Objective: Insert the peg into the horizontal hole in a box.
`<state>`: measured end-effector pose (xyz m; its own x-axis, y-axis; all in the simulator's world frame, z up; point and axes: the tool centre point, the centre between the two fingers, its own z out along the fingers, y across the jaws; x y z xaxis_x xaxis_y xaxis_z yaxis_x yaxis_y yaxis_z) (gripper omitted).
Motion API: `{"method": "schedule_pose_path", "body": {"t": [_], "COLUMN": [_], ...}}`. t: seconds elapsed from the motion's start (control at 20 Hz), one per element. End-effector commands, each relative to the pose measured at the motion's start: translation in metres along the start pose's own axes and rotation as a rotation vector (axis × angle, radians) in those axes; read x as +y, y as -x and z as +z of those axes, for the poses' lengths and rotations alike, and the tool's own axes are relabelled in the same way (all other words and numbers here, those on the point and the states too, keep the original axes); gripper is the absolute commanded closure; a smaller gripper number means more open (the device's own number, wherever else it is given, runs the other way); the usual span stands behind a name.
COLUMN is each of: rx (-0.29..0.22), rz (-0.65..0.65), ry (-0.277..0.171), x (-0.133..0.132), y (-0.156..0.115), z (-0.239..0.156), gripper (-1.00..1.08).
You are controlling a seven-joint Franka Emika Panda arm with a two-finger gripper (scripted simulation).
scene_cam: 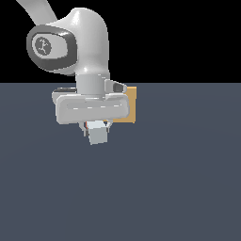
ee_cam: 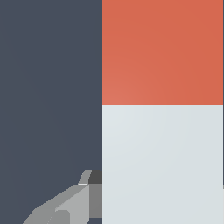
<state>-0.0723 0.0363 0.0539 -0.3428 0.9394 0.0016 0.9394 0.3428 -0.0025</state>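
Leftmost in the exterior view, the arm (scene_cam: 87, 47) leans in over the dark table (scene_cam: 164, 188). Below its wrist, the gripper (scene_cam: 96, 129) is clenched on the peg (scene_cam: 97, 135), whose white end points toward the camera, lifted clear of the table. Further right, the tan box (scene_cam: 131, 104) stands behind the hand, mostly hidden; its hole cannot be seen. Close up, the wrist view shows the peg's red-orange and white halves beside one finger (ee_cam: 65, 205).

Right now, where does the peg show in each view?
Exterior view: only the peg's white end shows, poking out below the end effector, left of the box.
Wrist view: the peg fills the frame's red-over-white side.
Shared landmark: the peg's white half.
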Motion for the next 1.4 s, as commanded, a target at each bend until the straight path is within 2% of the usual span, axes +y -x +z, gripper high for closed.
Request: {"method": "schedule_pose_path", "body": {"t": [0.0, 0.75, 1.35], "rx": [-0.001, -0.001, -0.001], "rz": [0.051, 0.338, 0.454], "ry": [0.003, 0.003, 0.003], "x": [0.004, 0.034, 0.052], "y": [-0.01, -0.065, -0.083], "z": [-0.004, -0.021, -0.028], "gripper": [1.08, 1.08, 1.08]}}
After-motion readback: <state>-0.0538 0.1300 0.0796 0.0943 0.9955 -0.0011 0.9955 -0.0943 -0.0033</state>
